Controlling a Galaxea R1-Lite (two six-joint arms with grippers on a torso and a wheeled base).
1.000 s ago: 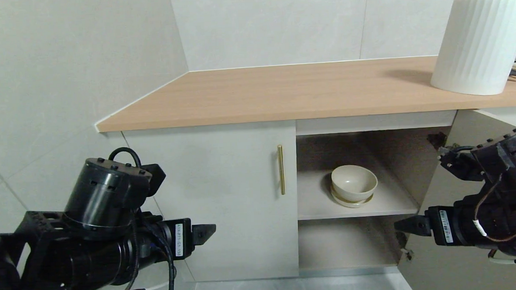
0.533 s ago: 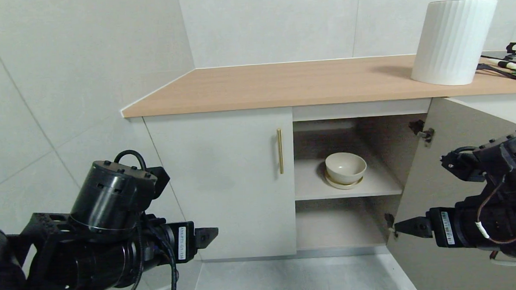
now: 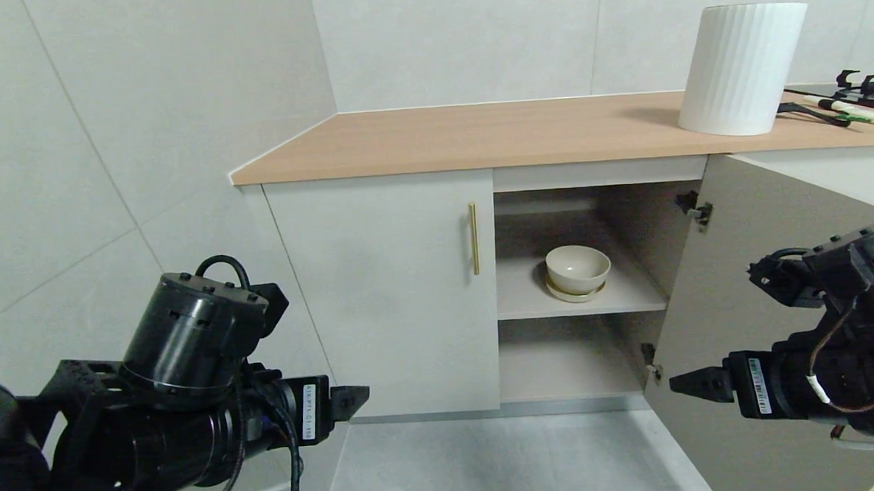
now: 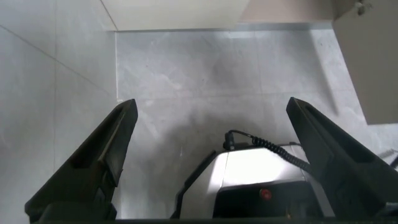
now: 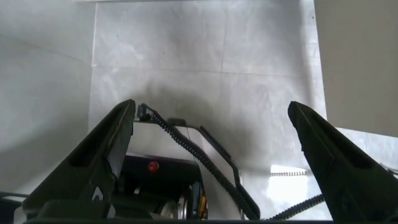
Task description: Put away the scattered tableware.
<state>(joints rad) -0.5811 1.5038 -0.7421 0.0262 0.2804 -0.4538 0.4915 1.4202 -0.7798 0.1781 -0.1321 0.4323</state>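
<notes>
A beige bowl [image 3: 577, 267] sits on a small plate [image 3: 576, 295] on the upper shelf [image 3: 528, 302] of the open cabinet. My left gripper [image 3: 349, 400] hangs low in front of the closed left door, well left of the bowl. In the left wrist view the gripper [image 4: 211, 107] is open over the grey floor with nothing in it. My right gripper [image 3: 690, 384] hovers beside the open right door [image 3: 740, 262], below and right of the bowl. The right wrist view shows that gripper [image 5: 211, 107] open and empty as well.
The closed left door [image 3: 387, 292] has a gold handle [image 3: 473, 239]. On the wooden countertop [image 3: 476, 137] stand a white ribbed cylinder [image 3: 741, 70] and some utensils [image 3: 851, 102] at the far right. Grey floor [image 3: 505, 456] lies before the cabinet; a tiled wall stands on the left.
The whole head picture has shifted: the cabinet looks smaller and farther off, so the camera has drawn back. Both grippers hold the same place in the picture and stay open.
</notes>
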